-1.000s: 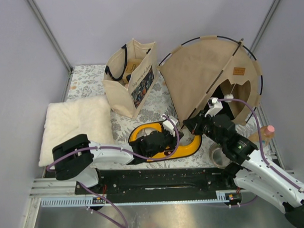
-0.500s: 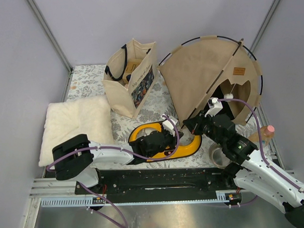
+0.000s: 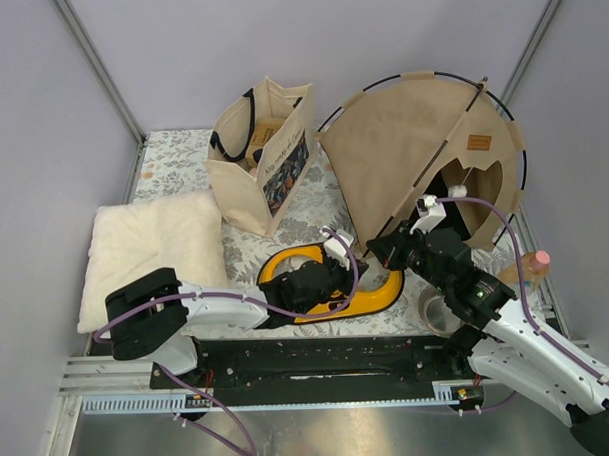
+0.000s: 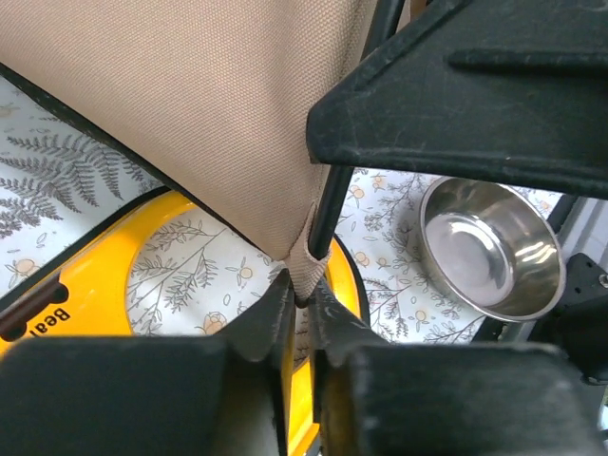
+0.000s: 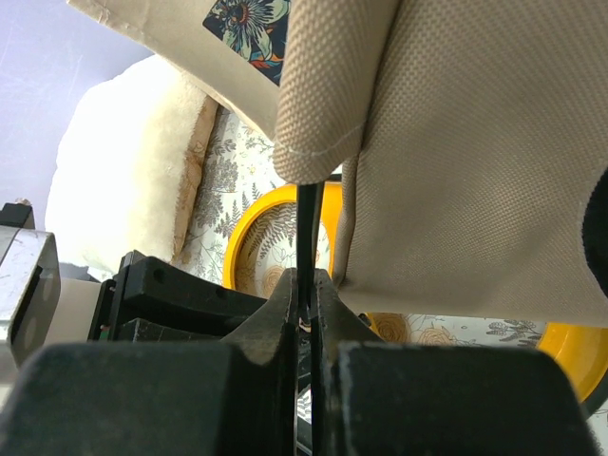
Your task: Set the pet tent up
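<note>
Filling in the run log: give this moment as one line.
left tool: shut on pet tent corner | right tool: shut on tent pole

Legible in one place only: black letters "Bea" on the yellow tray [image 4: 100,266], low at the left of the left wrist view, turned sideways and cut short there. Too small to read from the top view: the brown patch [image 3: 479,142] on the tent [image 3: 402,150], and the pale line of print over the floral panel [image 3: 288,171] of the tote [image 3: 241,190].
</note>
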Action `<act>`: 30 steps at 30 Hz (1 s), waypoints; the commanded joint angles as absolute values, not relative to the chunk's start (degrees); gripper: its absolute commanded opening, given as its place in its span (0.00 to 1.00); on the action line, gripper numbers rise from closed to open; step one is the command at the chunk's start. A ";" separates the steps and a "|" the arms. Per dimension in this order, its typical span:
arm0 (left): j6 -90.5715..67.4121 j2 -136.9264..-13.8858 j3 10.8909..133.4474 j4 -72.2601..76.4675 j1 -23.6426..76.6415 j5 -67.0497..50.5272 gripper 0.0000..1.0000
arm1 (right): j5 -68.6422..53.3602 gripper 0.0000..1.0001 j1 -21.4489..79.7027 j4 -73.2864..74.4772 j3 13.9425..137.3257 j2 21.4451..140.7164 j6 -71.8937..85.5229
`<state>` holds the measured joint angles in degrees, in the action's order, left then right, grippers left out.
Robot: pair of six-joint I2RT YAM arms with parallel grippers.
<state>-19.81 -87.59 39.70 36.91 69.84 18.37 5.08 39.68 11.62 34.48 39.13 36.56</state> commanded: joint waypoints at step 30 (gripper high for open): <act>-18.28 -84.20 41.13 37.00 69.96 20.04 0.00 | 13.20 0.00 39.46 7.04 34.28 41.31 30.50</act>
<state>-19.00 -87.68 40.16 35.59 69.67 19.84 9.15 39.77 10.31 34.44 41.06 33.56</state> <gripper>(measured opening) 0.034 0.044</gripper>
